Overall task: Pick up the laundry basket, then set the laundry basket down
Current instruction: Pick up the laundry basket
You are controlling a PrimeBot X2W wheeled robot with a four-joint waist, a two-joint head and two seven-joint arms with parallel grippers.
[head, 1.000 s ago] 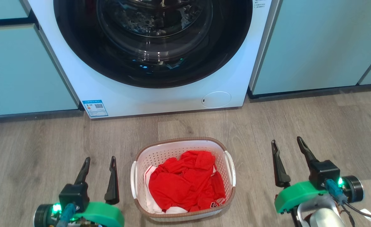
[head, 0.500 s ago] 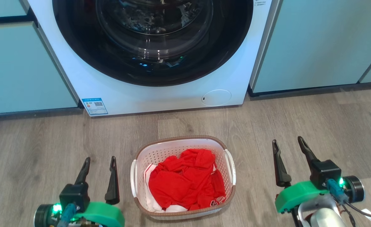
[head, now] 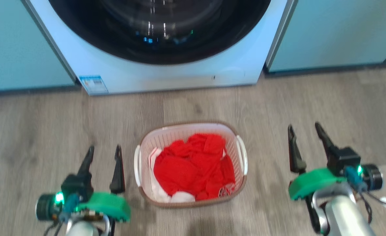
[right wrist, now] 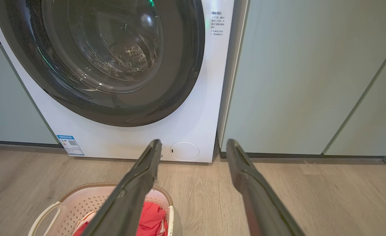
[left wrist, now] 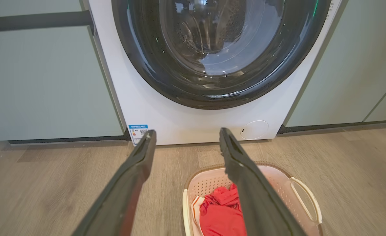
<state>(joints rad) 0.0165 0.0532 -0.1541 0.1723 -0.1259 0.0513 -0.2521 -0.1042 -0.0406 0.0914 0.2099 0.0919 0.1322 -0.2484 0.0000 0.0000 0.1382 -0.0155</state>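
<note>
Laundry basket point(head: 179, 131) sits on wood-look plank floor point(head: 32, 131), in front of front-loading washer point(head: 166, 77), between the two tools and touched by neither. Left tool point(head: 104, 149) is just beside the left handle point(head: 136, 165), fingers spread, nothing between them. Right tool point(head: 303, 126) is well apart from the right handle point(head: 244, 154), likewise spread and empty.

Step in hand, as I read it: approach before the lift. Best done by bringing both tools in level, one per handle, and closing them together so the basket rises flat. The right has farther to go.

Basket: white perforated plastic, rounded-rectangular, brown woven-look rim, thin white loop handles. Probably stiff but light, and likely to tip under a one-sided lift.

Load: crumpled red garment point(head: 193, 164) over something white, soft, heaped below the rim. Head view is blurred, so fine detail is uncertain.
</note>
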